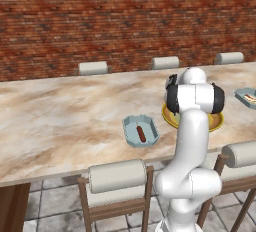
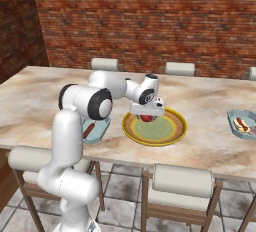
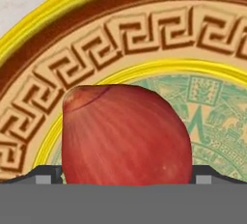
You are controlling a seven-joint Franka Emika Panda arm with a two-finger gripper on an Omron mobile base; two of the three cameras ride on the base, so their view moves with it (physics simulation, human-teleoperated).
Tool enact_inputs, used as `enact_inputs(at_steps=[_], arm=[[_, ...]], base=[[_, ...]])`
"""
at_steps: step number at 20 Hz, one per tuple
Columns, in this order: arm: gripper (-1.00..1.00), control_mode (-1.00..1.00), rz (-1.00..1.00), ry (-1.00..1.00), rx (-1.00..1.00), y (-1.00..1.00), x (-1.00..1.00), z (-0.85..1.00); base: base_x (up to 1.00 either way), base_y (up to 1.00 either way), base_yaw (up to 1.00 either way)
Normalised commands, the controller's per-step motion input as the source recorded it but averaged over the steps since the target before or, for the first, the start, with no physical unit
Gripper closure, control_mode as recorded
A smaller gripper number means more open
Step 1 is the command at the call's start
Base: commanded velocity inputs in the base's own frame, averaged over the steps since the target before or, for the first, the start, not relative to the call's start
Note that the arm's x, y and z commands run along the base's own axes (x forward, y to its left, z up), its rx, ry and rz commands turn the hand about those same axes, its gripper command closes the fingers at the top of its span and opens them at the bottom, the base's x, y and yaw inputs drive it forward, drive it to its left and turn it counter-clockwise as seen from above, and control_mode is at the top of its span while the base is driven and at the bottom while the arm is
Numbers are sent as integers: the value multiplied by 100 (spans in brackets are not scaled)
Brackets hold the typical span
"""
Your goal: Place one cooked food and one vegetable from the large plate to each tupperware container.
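a white robot arm is seen bent low over a long marble-topped table (image 1: 60, 121) before a red brick wall (image 2: 150, 16), its gripper (image 2: 146, 116) lowered onto the large plate (image 2: 172, 135) with the yellow rim, brown patterned band and pale green centre. in the hand view a red onion (image 3: 126, 136) is shown close up, resting on the plate where the brown band meets the green centre, with the two dark fingertips (image 3: 46, 175) set at either side of it, spread as wide as they go; whether the pads are touching the onion's skin cannot be told, and the onion is not seen lifted. from the right base view the onion (image 2: 147, 118) is glimpsed as a red patch just under the hand, toward the plate's far left part. two light-blue containers are laid out on the table: the near container (image 1: 131, 126), just to the left of the plate, holds a single sausage (image 1: 141, 134); the far container (image 2: 235, 118), well apart to the right, holds a hot dog (image 2: 242, 124) in a bun. padded chairs (image 2: 182, 183) are drawn up along both sides of the table.
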Motion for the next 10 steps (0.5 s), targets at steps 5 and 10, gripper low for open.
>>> enact_inputs(at_steps=[5, 10], arm=[[-100, -100, 3, 0, 0, 0, 5, -3], [-100, -100, 3, -3, 0, 1, 7, 0]], base=[[0, 0, 0], [0, 0, 0]])
